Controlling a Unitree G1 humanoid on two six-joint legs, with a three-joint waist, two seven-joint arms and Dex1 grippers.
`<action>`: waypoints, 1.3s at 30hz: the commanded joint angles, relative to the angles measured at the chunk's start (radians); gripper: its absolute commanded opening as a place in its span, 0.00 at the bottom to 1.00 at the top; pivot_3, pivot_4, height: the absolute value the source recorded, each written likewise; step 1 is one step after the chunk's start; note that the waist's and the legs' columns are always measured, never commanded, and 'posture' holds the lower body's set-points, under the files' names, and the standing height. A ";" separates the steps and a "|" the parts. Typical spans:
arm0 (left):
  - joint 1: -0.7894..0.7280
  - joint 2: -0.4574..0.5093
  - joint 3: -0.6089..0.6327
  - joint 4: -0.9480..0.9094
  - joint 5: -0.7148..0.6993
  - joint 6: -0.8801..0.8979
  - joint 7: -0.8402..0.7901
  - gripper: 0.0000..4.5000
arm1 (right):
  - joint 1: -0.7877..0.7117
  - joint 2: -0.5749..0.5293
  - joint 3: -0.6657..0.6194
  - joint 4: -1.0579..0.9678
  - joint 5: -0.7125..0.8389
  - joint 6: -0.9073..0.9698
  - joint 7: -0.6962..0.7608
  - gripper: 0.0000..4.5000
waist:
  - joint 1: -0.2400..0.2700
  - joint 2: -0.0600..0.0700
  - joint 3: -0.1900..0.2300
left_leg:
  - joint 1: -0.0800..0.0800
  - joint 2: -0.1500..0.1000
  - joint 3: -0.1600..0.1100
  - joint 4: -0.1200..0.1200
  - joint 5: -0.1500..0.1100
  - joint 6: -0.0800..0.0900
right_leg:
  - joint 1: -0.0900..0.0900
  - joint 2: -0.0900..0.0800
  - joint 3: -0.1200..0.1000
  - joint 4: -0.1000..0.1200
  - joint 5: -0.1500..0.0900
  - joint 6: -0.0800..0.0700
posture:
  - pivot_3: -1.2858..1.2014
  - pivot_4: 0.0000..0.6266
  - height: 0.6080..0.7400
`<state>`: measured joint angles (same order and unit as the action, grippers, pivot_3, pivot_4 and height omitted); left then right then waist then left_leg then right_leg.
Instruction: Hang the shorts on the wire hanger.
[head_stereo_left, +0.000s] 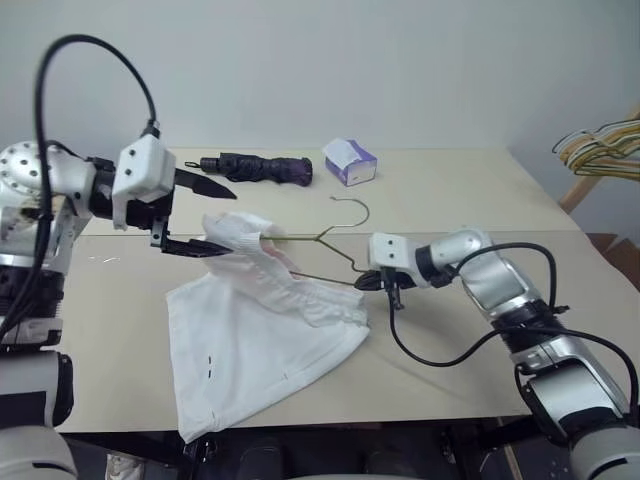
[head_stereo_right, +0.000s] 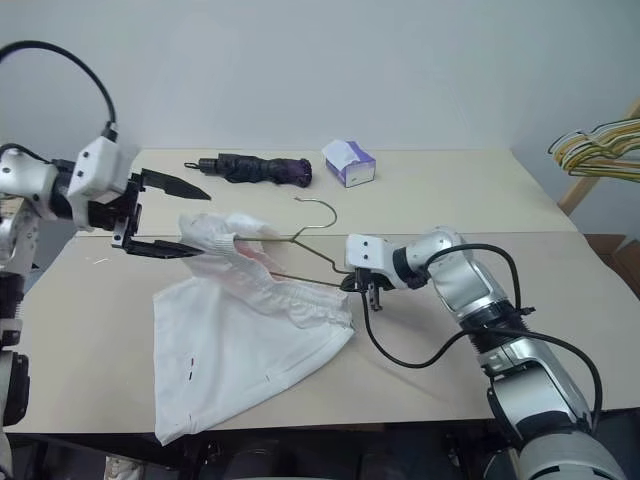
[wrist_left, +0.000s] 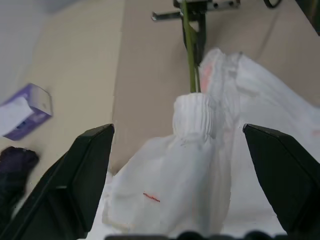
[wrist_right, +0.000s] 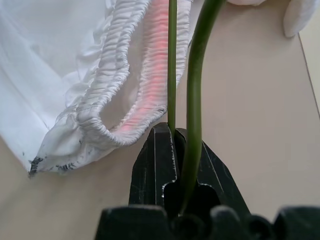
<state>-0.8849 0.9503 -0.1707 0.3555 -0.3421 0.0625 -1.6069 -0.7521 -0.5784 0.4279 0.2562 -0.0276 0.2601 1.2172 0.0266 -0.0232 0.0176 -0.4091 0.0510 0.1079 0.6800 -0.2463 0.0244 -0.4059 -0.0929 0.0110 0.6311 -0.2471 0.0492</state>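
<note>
Left eye view, far left: left gripper (head_stereo_left: 196, 214) raised above the table (head_stereo_left: 470, 350), fingers spread wide and grasping nothing, lower finger (head_stereo_left: 190, 247) right at the lifted corner of the shorts (head_stereo_left: 265, 340), contact not clear. Seen along those same fingers in the left wrist view: a bunched piece of waistband standing between the two black pads (wrist_left: 85, 170), apart from both.

Next, the shorts themselves: white, lying spread on the near middle of the table, hem toward the front edge, two tiny dark marks near it, gathered waistband pulled up and draped over one end of the wire hanger (head_stereo_left: 335, 238).

Then the hanger: thin olive-gold wire, held above the tabletop, hook pointing toward the far side, left end buried inside the waistband.

Behind, on the far part of the table: folded dark umbrella (head_stereo_left: 255, 168), then white-and-purple tissue box (head_stereo_left: 350, 162).

Further right: right gripper (head_stereo_left: 370, 282) clenched on the hanger's right corner, wire running between its closed fingers.

Far right, beyond the table: bunch of coloured hangers (head_stereo_left: 600, 148).
</note>
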 joint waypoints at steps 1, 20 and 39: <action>-0.075 0.008 -0.105 0.076 0.029 -0.076 -0.008 0.99 | -0.040 0.014 -0.003 -0.005 -0.022 0.038 -0.008 0.00 | 0.000 0.000 0.000 | 0.000 0.000 0.000 0.000 0.000 0.000 | 0.000 0.000 0.000 0.000 0.000 0.000 | 0.55 0.00 1.00; -0.195 -0.077 -0.347 0.341 0.085 -0.185 -0.008 0.01 | -0.016 0.025 0.000 -0.102 -0.038 0.121 -0.006 0.00 | -0.018 0.000 0.000 | -0.002 0.000 0.000 0.001 0.000 0.000 | -0.002 0.000 0.000 0.002 0.000 0.000 | 0.53 0.00 1.00; -0.239 -0.148 -0.164 0.472 0.336 -0.316 0.069 0.00 | 0.041 -0.016 -0.188 -0.229 0.006 0.193 -0.172 0.78 | -0.026 0.000 0.000 | -0.005 0.000 -0.001 0.002 0.000 0.001 | -0.004 0.000 0.000 0.002 0.000 0.000 | 0.53 0.00 1.00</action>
<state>-1.0904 0.8010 -0.3754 0.8269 -0.0048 -0.2422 -1.5538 -0.7157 -0.5898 0.3074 0.0962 -0.0632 0.3721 1.0699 0.0011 -0.0233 0.0176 -0.4138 0.0515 0.1073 0.6824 -0.2464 0.0250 -0.4099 -0.0930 0.0108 0.6336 -0.2471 0.0496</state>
